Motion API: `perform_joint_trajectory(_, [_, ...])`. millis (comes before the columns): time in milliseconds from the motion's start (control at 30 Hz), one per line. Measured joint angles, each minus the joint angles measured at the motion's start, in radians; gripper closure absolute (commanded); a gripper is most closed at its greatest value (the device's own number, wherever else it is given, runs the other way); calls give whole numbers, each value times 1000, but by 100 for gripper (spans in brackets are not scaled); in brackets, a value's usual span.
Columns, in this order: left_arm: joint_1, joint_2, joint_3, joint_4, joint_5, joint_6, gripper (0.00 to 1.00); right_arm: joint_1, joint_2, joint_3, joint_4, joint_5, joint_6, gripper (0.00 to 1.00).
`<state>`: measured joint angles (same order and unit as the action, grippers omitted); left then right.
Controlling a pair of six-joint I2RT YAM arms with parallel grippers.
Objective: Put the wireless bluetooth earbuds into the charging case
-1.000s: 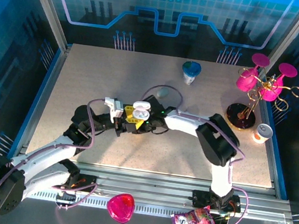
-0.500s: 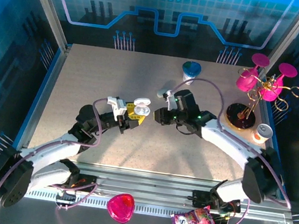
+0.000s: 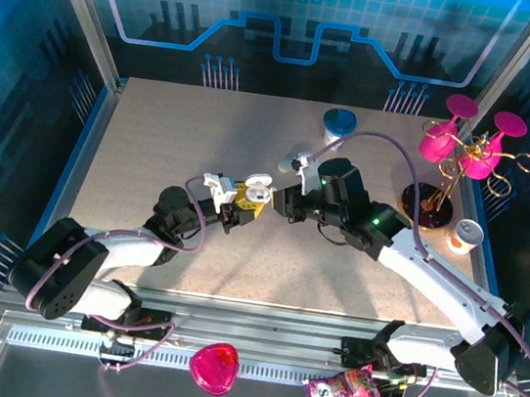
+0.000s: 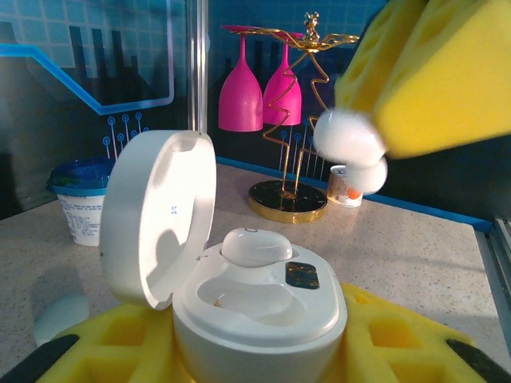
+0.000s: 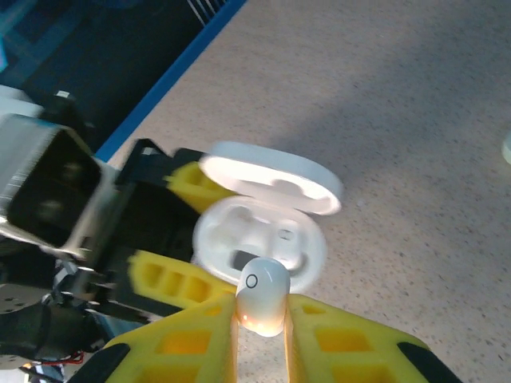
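One earbud (image 4: 255,246) sat seated in a socket of the case (image 4: 259,319), and the socket beside it lay open. Your left gripper (image 3: 246,204) held that case clamped between its yellow fingers (image 4: 383,343), base down, with the lid (image 4: 160,219) hinged up and standing on the gripper's left side.

Your right gripper (image 5: 262,307) was closed on a second earbud (image 5: 260,286), pinched between its own yellow fingers (image 5: 192,351). The bud's rounded head stuck out past the fingertips, toward the case. Seen from the left wrist, the bud hung above the case and off to that gripper's right, clear of the rim and not touching it. From the right wrist, the open case lay just ahead of the fingertips, its lid on the far side.

The two grippers faced each other tip to tip over the table (image 3: 154,143), close together.

Ahead of the left gripper, beyond the case, stood a gold rack (image 4: 291,195) hung with pink glasses (image 4: 241,100), and a can (image 4: 345,185) just beside its base. A blue-lidded cup (image 4: 80,199) stood ahead and to the left.
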<state>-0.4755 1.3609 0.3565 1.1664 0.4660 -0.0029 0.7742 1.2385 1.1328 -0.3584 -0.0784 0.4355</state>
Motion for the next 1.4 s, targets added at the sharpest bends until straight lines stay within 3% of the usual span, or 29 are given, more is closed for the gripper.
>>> perform_joint_trajectory(400, [-27,11,8,19,-18,10,75,37,114,72,15,0,-16,80])
perform_joint_trajectory(1133, [-51,3,35,-10,-58,10,75,37,138,73,35,1,-18,80])
perform_joint_trajectory(1400, [-51,-1,39,-10,-62,10,74,37,113,71,34,18,-18,69])
